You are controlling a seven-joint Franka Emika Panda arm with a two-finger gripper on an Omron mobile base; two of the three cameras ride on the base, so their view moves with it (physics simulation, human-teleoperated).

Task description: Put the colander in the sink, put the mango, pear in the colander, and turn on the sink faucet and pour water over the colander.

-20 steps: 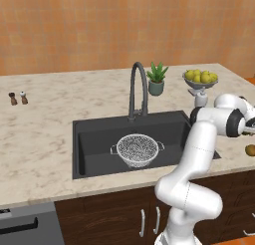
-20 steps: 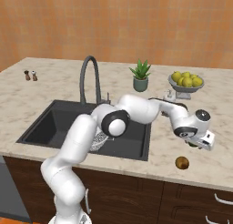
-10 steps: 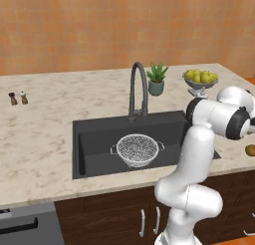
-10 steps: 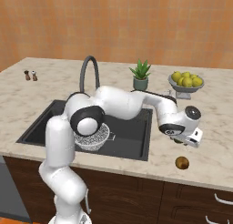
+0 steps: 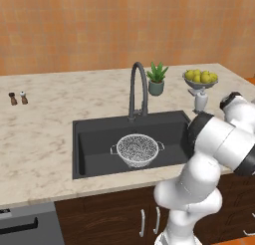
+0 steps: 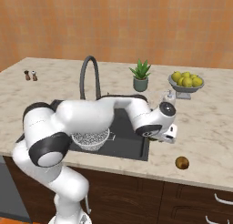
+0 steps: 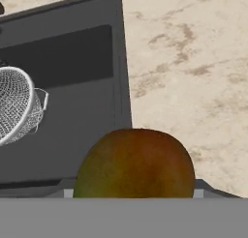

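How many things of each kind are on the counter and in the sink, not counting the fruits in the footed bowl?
Colander: 1
Faucet: 1
Potted plant: 1
Footed fruit bowl: 1
Small shakers: 2
Loose fruit: 2, a mango at the pincer and a small brown one on the counter
Soap dispenser: 1
Total: 9

The mango [image 7: 135, 164] hides the pincer's tips; the colander [image 7: 14, 104] is cut off

Flat, even rendered light, bright everywhere, with no glare and no clear source. Only soft faint shadows lie inside the dark grey-black rectangular sink basin [image 5: 99, 139]. Edges look slightly soft and pixelated; the red-green rounded mango [image 7: 135, 164] looms close, mildly blurred
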